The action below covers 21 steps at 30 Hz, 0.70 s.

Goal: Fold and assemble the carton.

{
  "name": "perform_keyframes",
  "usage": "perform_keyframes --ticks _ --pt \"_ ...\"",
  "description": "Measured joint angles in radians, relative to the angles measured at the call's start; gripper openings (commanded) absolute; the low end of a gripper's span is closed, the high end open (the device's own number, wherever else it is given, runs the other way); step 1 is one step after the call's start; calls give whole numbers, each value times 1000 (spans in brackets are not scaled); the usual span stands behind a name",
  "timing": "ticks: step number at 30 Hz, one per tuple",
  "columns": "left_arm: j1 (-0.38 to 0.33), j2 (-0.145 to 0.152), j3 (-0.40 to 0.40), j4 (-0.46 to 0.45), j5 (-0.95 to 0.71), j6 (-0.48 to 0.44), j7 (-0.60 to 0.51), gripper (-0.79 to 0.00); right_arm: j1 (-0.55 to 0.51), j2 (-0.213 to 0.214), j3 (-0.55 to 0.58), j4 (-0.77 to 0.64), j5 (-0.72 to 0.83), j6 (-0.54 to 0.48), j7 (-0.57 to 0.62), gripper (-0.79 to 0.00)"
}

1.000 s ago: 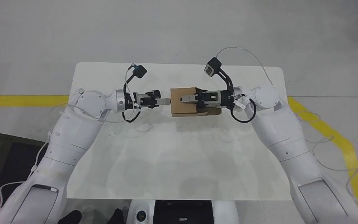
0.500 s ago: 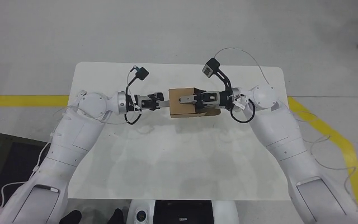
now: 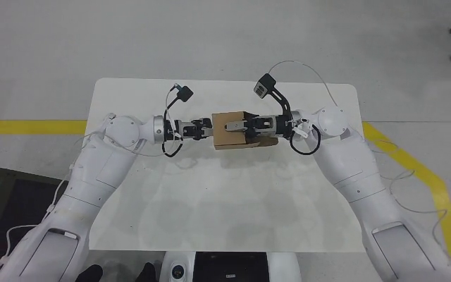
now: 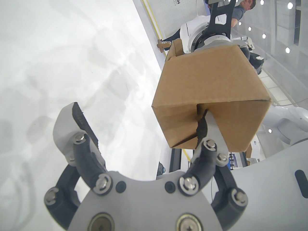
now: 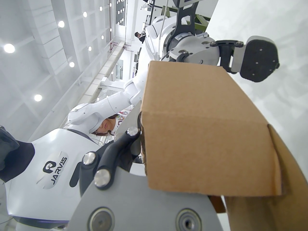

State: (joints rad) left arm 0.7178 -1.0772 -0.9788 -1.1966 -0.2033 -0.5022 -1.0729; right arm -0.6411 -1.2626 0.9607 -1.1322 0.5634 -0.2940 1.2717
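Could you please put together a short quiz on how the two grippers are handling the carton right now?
1. True or false: the left gripper is clamped shut on the carton.
2. One left fingertip is: A) poked into the carton's end seam; B) resting on its top face; C) touching nothing.
3. Which gripper carries the carton?
Key: 1 false, it is open; 2 A; 3 the right gripper.
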Motion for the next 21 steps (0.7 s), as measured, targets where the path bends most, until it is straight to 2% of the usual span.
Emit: perform_keyframes --ticks 7,13,21 --pt "-9 1 -12 25 15 -8 9 0 3 3 10 22 -27 13 -12 -785" --pt "-3 12 -44 32 79 -37 43 0 8 6 1 55 -110 70 -62 -785" --pt "23 29 -106 4 174 -183 152 0 22 -17 -83 109 -220 125 -148 -785"
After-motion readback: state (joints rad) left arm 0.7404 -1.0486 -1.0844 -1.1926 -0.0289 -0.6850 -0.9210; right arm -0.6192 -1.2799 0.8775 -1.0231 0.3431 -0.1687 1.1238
